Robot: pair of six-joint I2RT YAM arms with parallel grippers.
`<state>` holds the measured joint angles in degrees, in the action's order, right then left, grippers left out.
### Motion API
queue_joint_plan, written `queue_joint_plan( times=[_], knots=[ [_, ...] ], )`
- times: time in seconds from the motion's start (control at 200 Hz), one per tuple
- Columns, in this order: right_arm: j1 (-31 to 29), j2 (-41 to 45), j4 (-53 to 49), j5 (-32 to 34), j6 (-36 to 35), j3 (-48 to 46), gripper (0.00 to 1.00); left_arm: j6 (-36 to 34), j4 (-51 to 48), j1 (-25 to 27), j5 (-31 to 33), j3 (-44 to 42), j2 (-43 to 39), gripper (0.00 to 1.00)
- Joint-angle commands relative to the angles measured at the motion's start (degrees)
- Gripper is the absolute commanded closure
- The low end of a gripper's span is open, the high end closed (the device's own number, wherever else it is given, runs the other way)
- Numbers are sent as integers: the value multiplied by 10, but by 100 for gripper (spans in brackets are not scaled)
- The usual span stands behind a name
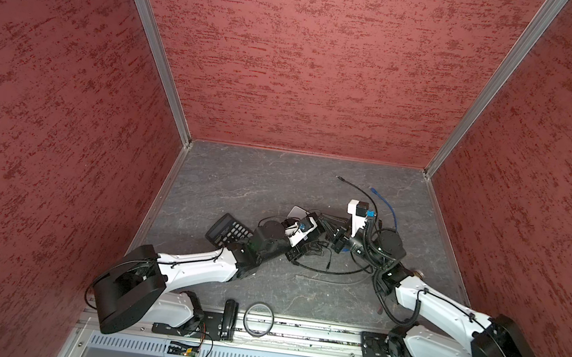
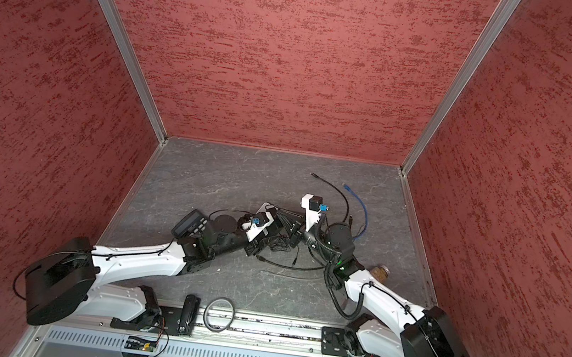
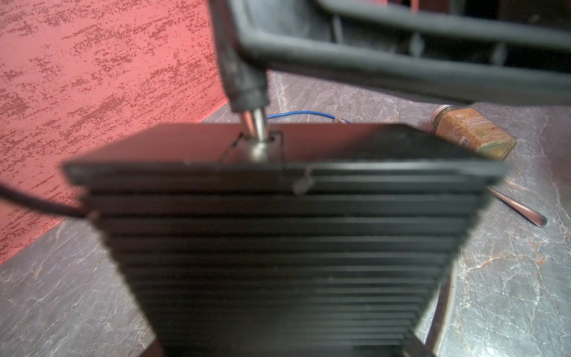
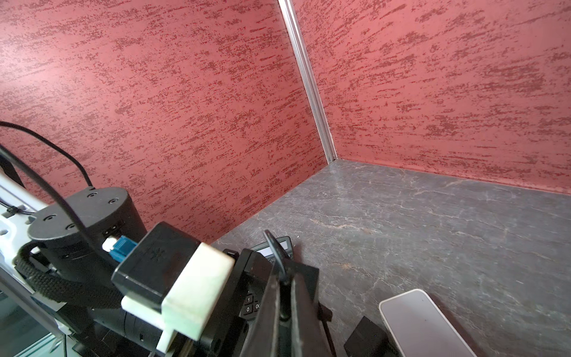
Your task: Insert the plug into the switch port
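Our left fingers [image 1: 321, 224] clamp the black ribbed switch [image 3: 293, 247]. At its far end is the port [image 3: 265, 140], and the plug [image 3: 247, 89] leans its metal tip into it, slanted. Our right fingers [image 4: 265, 315], shut tight on the plug, should push it straight in.

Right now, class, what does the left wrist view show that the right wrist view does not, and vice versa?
Left wrist only: the plug with its metal tip at the port, a spice jar, a spoon handle, a blue cable. Right wrist only: a calculator, a white flat device. Both: the ribbed black switch; the right gripper, shut on the plug; red wall; grey tabletop.
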<state>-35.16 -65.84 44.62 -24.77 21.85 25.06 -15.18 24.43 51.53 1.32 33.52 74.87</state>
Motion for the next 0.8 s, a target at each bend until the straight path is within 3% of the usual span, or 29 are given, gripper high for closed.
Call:
queue_joint_plan(
  times=[0.0, 0.531, 0.796],
  knots=[
    [-24, -47, -203, -58, 11, -50, 98, -25, 299, 11, -59, 51, -55, 100],
    [-27, -68, -286, -19, -37, -36, 98, -42, 273, 1, -74, 83, -63, 100],
    [-28, -38, -283, 2, -24, -23, 91, -47, 232, 0, -56, 55, -68, 100]
  ],
)
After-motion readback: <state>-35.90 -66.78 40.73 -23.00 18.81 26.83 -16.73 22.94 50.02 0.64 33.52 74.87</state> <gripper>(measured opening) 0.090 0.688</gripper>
